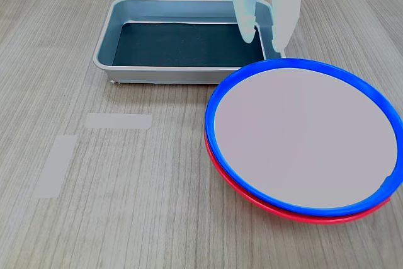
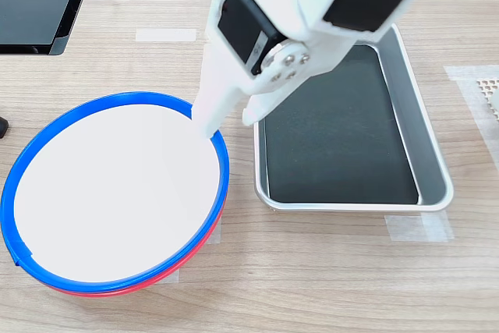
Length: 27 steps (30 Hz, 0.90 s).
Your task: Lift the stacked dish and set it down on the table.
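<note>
The stacked dish (image 1: 302, 137) (image 2: 117, 193), a white plate with a blue rim, rests on a red-rimmed plate (image 1: 252, 201) on the wood-grain table (image 1: 126, 218). It is at the first exterior view's right and the second exterior view's lower left. My white gripper (image 1: 263, 41) (image 2: 228, 124) hangs open at the dish's edge nearest the tray. In the second exterior view one fingertip (image 2: 204, 125) sits over the blue rim and the other just outside it. I cannot tell whether either touches the rim.
A grey metal tray (image 1: 104, 48) (image 2: 433, 161) with a dark bottom stands right beside the plates. Pale tape strips (image 1: 118, 120) lie on the table. A black object (image 2: 39, 5) sits at the second exterior view's top left.
</note>
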Each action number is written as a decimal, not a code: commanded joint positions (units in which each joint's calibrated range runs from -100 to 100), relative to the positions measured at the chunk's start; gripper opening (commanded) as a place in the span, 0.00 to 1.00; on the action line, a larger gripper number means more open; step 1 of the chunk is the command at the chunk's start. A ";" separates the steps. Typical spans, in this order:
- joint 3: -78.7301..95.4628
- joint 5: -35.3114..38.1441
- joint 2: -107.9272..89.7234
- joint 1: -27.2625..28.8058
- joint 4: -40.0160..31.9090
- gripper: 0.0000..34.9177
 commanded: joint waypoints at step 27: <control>-8.46 1.27 8.66 -2.24 -1.15 0.41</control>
